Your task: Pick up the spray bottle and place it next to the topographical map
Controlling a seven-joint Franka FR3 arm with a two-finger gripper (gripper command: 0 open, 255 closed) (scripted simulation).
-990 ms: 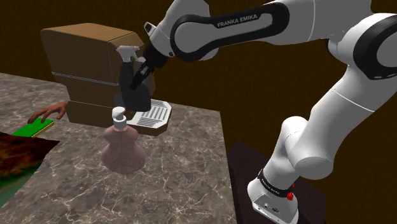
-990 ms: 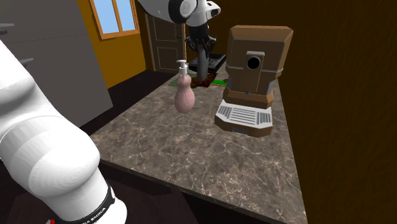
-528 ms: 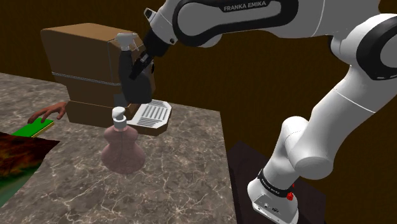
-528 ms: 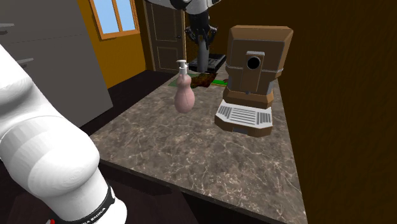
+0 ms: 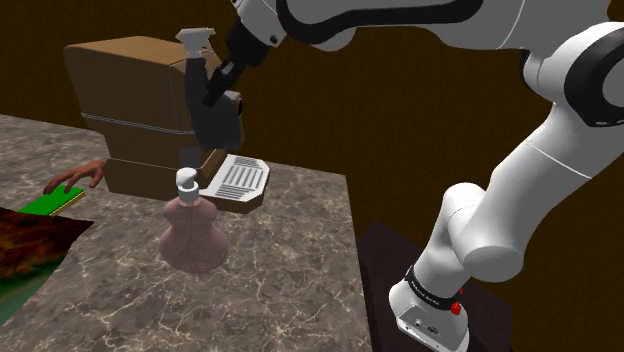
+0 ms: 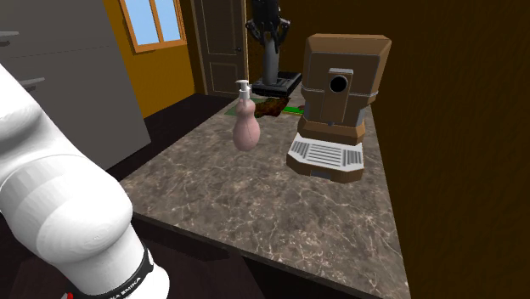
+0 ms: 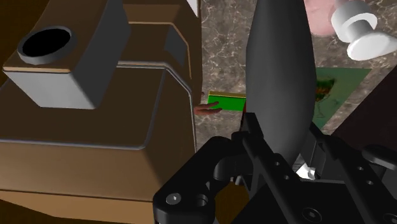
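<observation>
I have the gripper (image 5: 220, 90) clamped on the spray bottle (image 5: 212, 130), which hangs well above the surface (image 5: 290, 270) beside the brown machine (image 5: 130, 110). Pickup looks done, I think. Carrying it to the map (image 5: 25, 245) remains.

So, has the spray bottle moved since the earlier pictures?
Yes. Held in the pincer, the spray bottle has risen: in the shoulder view its head now reaches above the top of the brown machine.
</observation>
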